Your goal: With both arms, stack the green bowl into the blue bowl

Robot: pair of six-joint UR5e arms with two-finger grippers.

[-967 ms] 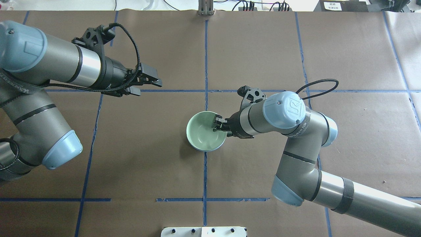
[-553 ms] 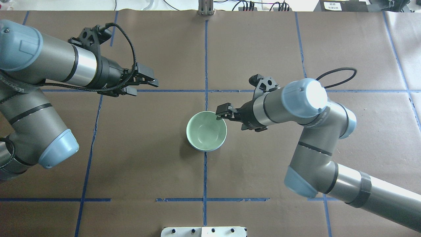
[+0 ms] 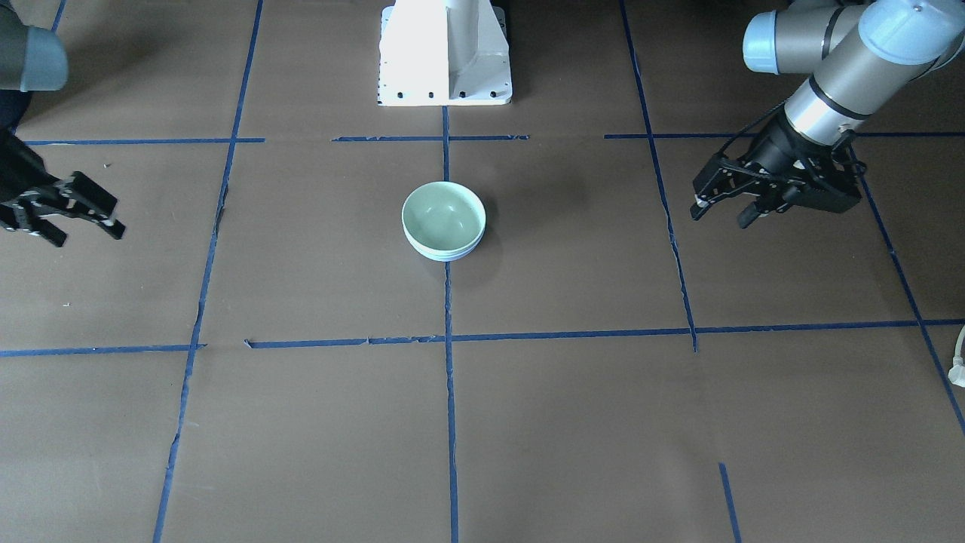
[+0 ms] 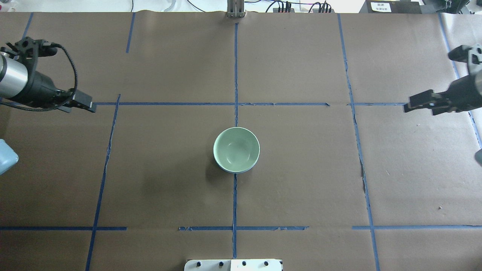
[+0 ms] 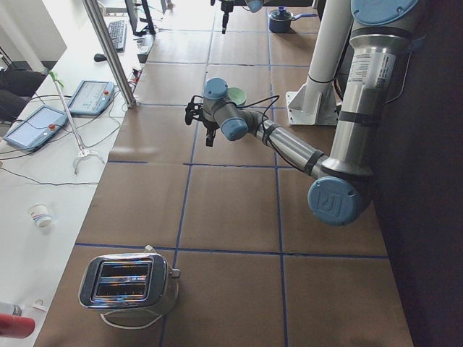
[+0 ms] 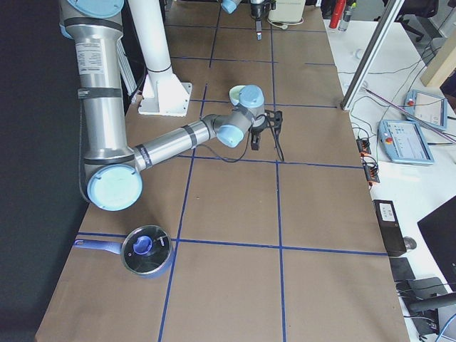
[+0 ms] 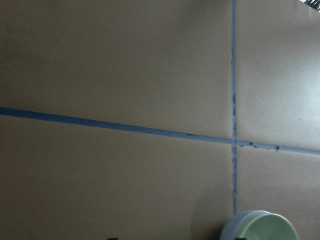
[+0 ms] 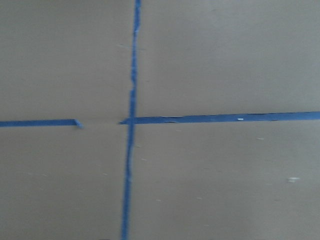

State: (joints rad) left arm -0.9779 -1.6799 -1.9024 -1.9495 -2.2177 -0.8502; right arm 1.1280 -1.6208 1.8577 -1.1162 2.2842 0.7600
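Note:
The green bowl [image 4: 236,148] sits upright inside the blue bowl [image 4: 238,172] at the table's middle; only a thin blue rim shows under it. The nested pair also shows in the front view, green [image 3: 442,213] over blue [image 3: 446,256], and at the bottom of the left wrist view [image 7: 265,229]. My left gripper [image 4: 84,106] hangs open and empty far to the left, also visible in the front view [image 3: 720,217]. My right gripper [image 4: 408,105] hangs open and empty far to the right, also visible in the front view [image 3: 87,226]. Neither touches the bowls.
Brown paper with a blue tape grid covers the table. The white pedestal base [image 3: 445,53] stands at the robot's side. A toaster [image 5: 130,282] sits at the left end, a lidded pot [image 6: 146,249] at the right end.
My right gripper let go of the green bowl's rim and drew far back to the right. My left arm pulled back to the left. The bowls have not moved.

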